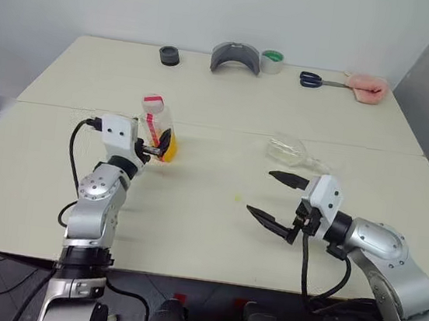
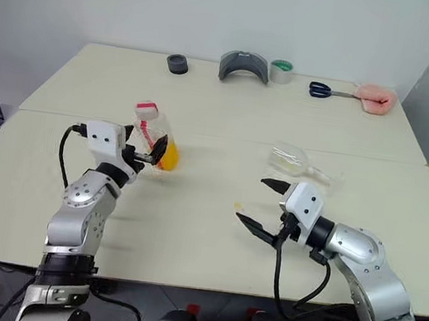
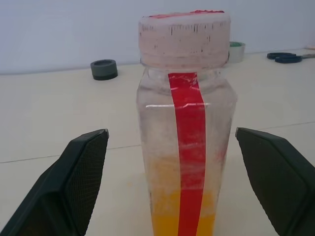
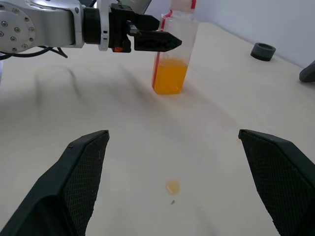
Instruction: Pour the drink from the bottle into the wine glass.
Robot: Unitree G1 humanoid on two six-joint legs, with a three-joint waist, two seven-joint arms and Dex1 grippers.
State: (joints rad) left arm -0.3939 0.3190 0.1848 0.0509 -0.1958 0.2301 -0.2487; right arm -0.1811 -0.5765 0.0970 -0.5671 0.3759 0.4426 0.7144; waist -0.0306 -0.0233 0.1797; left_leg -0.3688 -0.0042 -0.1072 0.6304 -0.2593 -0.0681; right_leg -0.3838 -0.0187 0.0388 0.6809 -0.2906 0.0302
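Since the wine glass point(image 1: 290, 150) lies toppled and both grippers, left gripper point(image 3: 172, 162) and right gripper point(image 1: 276, 197), gape, the capped bottle point(image 1: 156, 126) is not yet being poured.

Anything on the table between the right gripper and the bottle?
Mostly bare tabletop; the right wrist view shows one small orange drop on it, between the open right gripper and the bottle. Nothing blocks the way.

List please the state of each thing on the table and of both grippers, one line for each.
bottle: upright, cap on, between the open left fingers, not gripped.
drink: fills the bottle's lower part.
wine glass: lying on its side, empty.
left gripper: open around the bottle.
right gripper: open, holds nothing.
scissors: closed, flat.
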